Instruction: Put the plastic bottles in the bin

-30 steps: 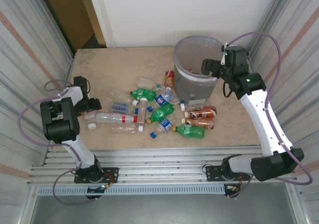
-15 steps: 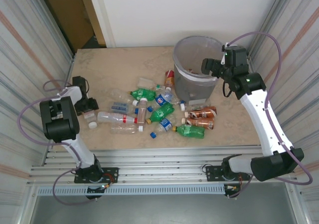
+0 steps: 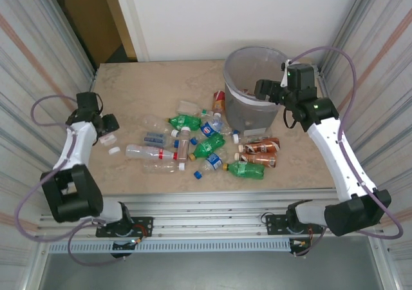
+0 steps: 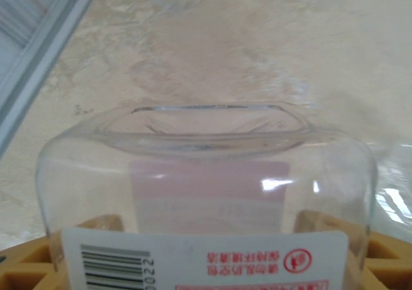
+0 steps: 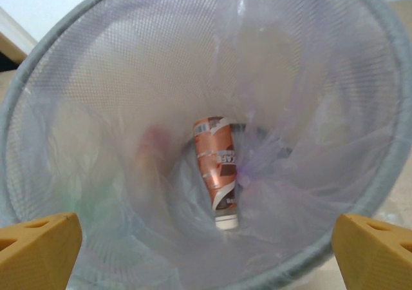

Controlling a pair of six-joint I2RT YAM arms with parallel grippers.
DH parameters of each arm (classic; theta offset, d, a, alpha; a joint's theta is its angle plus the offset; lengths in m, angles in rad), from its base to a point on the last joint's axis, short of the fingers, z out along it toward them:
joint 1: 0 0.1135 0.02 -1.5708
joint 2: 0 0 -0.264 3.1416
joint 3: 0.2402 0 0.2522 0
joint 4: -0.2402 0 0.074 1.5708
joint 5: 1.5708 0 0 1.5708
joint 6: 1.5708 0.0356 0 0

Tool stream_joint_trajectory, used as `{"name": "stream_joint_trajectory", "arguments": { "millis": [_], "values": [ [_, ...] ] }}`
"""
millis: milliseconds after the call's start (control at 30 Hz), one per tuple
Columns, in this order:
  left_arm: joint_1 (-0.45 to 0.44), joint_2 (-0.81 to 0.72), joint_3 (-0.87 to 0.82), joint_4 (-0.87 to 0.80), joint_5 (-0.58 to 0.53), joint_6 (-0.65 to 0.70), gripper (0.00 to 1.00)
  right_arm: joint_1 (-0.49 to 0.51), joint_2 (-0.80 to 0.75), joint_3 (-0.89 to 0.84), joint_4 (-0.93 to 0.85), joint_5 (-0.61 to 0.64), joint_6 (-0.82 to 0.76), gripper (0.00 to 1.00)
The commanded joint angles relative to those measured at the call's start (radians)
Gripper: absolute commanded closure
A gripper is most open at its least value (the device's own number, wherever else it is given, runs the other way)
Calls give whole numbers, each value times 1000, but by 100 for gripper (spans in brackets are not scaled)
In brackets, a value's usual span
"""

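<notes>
Left fingers [image 4: 22,274] clamped on clear bottle [image 4: 206,167] between them; right fingers [image 5: 38,248] spread wide above bin [image 5: 309,77], brown-labelled bottle [image 5: 215,167] below, inside.

The clear bottle [image 4: 206,174] is cropped by the view's bottom edge.

- Clear bottle [image 4: 206,167] in the left claw [image 4: 206,270]: white label [image 4: 193,254] with barcode [image 4: 109,267], digits "0022", and unreadable upside-down red Chinese print.
- Brown-labelled bottle [image 5: 215,174] below the right claw [image 5: 206,251]: white lettering, blurred.

Glossy clear plastic bottle [image 4: 206,161]; matt grey mesh bin [image 5: 84,90].
</notes>
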Motion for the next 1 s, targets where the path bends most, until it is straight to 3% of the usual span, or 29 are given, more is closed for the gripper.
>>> {"name": "stream_joint_trajectory", "arguments": {
  "millis": [0,167,433,700,967],
  "values": [
    [-47,-95,-38,76,153,-91,49,46,-45,-42,70,-68,23,2],
    [-158,-209,-124,281,295,-267,52,135,-32,-100,158,-137,51,2],
    [-352,-234,-195,512,340,-483,52,386,32,-224,439,-190,95,2],
    [-446,-215,-217,641,339,-579,53,555,196,-196,577,-238,75,2],
    [-491,-183,-238,730,372,-639,54,613,329,-111,620,-249,71,1]
  ]
}}
